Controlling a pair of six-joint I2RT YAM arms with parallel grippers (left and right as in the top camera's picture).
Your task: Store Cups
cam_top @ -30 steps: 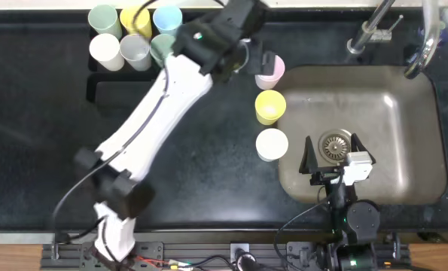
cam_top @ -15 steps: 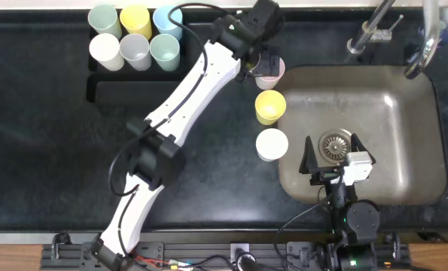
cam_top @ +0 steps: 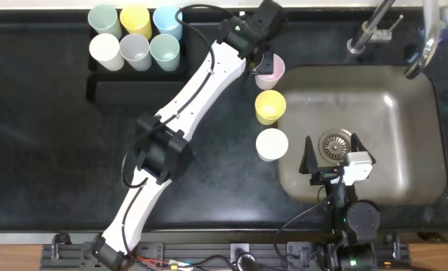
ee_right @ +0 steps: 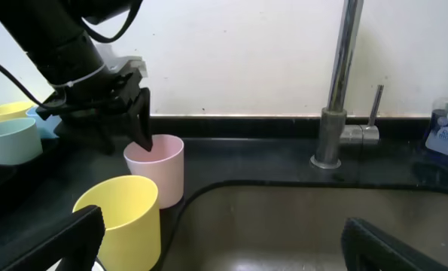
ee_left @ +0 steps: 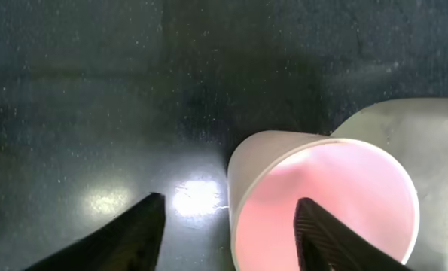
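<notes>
Six cups (cam_top: 135, 49) sit in the tray (cam_top: 126, 86) at the far-left corner of the bench (cam_top: 43, 150); three remain, left gripper (ee_left: 230, 218) spread, empty, astride the pink cup (ee_left: 321, 203).

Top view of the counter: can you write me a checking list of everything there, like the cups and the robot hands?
Surface: dark speckled counter with a steel sink set in it.
Job's things: pink cup, yellow cup and white cup stand in a row by the sink's edge; six more cups sit on a black tray.
Clutter: nothing seen.
Grippers: left gripper open, astride the pink cup's rim; right gripper open, over the sink.
Cables: black cable loops by the left arm; wires at the arm bases.
Surroundings: tap, blue bottle, white wall.
</notes>
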